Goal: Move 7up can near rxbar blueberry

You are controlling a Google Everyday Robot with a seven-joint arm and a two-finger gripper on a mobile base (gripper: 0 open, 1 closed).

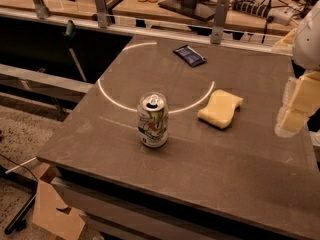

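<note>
At the right edge of the view my claw [295, 109] hangs over the table [240, 169], well apart from everything on it; open or closed, I cannot tell; the can is certainly not in it. The can [152, 120] stands upright near the front, silver top up, with bare table all around it, so I judge a sideways approach has room. The blue bar [189, 55] lies flat toward the far edge, well apart from the can; that gap is the whole job, and none of it is done yet. The yellow sponge [220, 109] sits to the right of the can, between it and my claw; I reckon I must come in over or around it, and carry the can clear of it on the way back.
</note>
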